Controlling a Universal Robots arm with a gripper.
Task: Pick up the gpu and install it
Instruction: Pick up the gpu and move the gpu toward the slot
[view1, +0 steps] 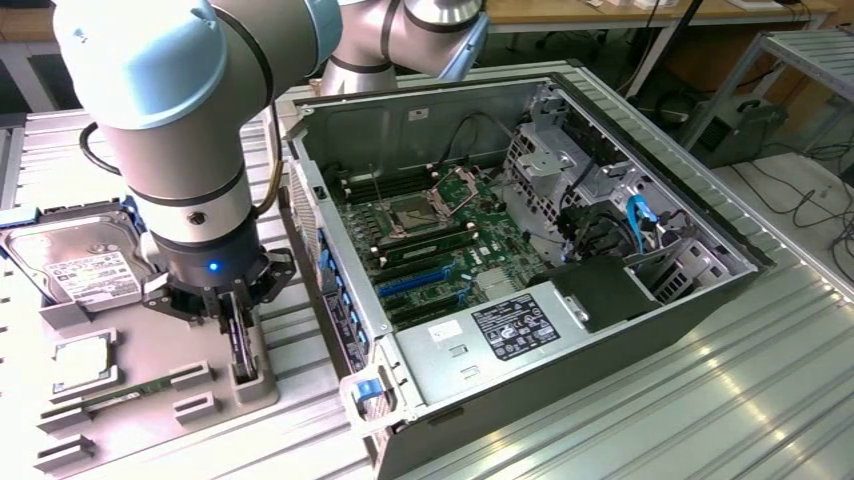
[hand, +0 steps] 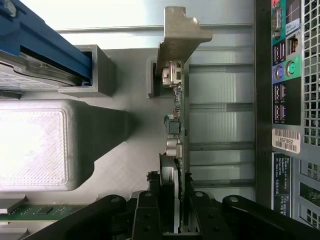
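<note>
The gpu (view1: 243, 345) stands on edge in a slot of the grey parts holder (view1: 160, 350), at the exterior view's left, beside the open computer case (view1: 694, 225). In the wrist view it is a thin dark card (hand: 183, 115) with a pale metal bracket (hand: 177, 35) at its far end. My gripper (view1: 238, 322) is lowered straight over the card's near end, and the card's top edge runs into it (hand: 178, 212). The card still rests in its holder slot.
The case lies open with the motherboard and its blue expansion slots (view1: 420, 285) facing up. On the holder are a silver hard drive (view1: 80, 265), a processor (view1: 83, 360) and a green memory stick (view1: 127, 392). The case's rear port panel (hand: 287, 75) is close beside the card.
</note>
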